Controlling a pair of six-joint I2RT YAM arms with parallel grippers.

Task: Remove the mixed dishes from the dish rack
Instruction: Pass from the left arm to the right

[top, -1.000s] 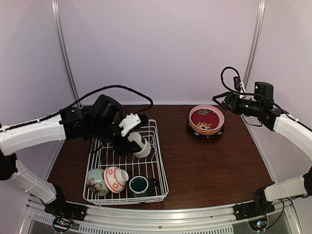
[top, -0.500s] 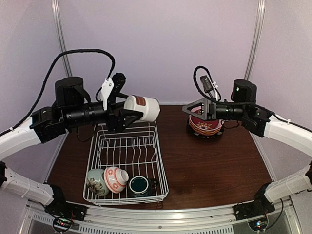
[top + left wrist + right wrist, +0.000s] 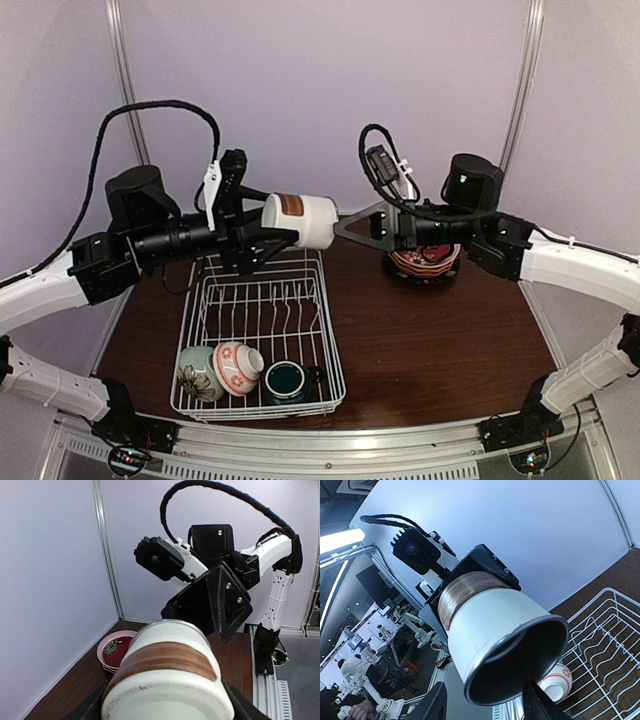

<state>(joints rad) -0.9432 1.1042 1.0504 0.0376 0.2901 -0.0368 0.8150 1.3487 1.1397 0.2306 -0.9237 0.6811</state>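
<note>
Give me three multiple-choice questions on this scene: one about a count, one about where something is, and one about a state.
1. How many dishes lie in the dish rack?
A one
B three
C five

2. Where is the stack of plates?
A in the dish rack
B held in the air
C on the table, right of the rack

3. What is the left end effector doing?
A gripping the white cup on its side above the rack
B hanging open and empty
C resting on the table

Answers:
1 B: only the green bowl, the pink bowl and the teal mug sit at the rack's near end.
2 C: the stack stands on the dark wood, apart from the rack.
3 A: its fingers clamp the cup near its brown-banded base.
</note>
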